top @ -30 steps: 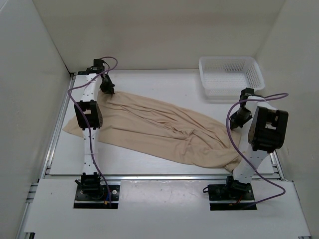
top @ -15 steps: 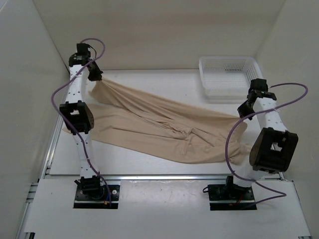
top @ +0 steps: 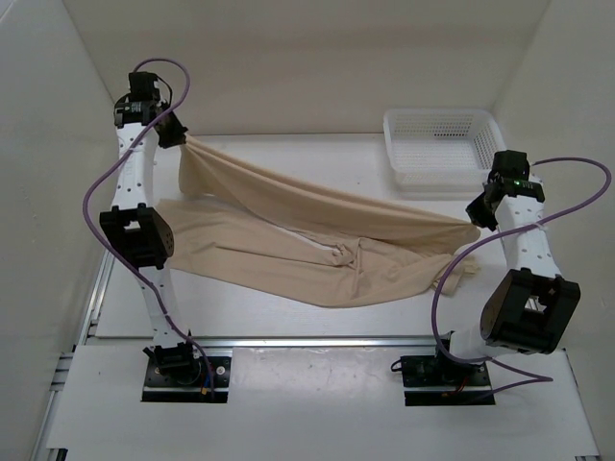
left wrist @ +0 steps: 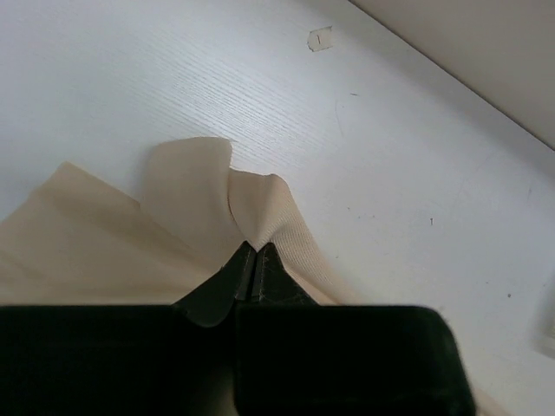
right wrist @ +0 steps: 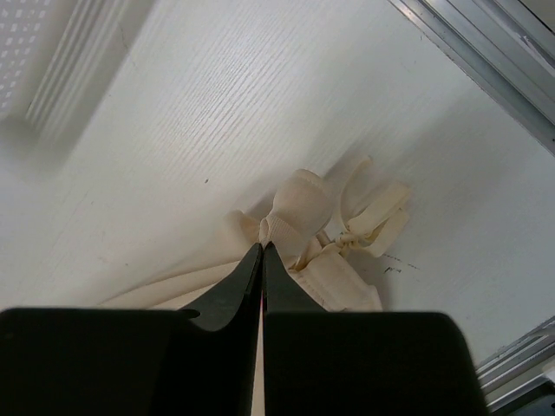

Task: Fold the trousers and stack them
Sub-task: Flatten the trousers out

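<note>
Your left hand (top: 179, 139), upper left, is closed on the trousers (top: 288, 252); right hand (top: 478, 215), mid right, grips their other end. One edge hangs taut between them; the rest lies on the surface (top: 288, 154).

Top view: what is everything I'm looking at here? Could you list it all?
trousers: one pair, beige, one edge held up between the two grippers, the rest draped on the table
basket: one, white mesh, far right corner of the table
table: one, white, under everything
cables: two, purple, one looping along each arm
arms: two, white with black joints, bolted at the near edge
left gripper: one, black, shut on the trousers, far left
right gripper: one, black, shut on the trousers, right side
</note>
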You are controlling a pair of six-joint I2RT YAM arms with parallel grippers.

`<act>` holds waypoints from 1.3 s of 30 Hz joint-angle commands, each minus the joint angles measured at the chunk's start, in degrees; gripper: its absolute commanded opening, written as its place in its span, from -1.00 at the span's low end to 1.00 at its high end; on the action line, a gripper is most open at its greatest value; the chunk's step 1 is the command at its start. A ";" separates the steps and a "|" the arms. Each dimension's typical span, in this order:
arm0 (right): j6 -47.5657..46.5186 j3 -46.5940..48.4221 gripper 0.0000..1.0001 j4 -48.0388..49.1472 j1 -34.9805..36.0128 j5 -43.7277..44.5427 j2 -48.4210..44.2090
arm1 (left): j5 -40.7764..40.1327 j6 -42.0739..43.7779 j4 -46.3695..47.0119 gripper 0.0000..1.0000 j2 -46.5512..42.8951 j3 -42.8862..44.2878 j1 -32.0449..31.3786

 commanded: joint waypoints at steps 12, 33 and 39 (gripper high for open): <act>-1.76 18.90 0.02 1.02 0.15 -5.20 13.77 | 6.79 -3.00 7.80 0.45 18.41 22.81 -0.24; 0.18 -14.03 -0.21 -0.75 3.49 -9.32 -8.03 | 2.75 3.77 -0.27 0.57 5.72 -3.91 5.65; 1.32 -16.50 0.04 0.30 3.49 -12.50 -8.03 | 3.73 2.01 -0.90 0.63 15.16 -1.36 5.12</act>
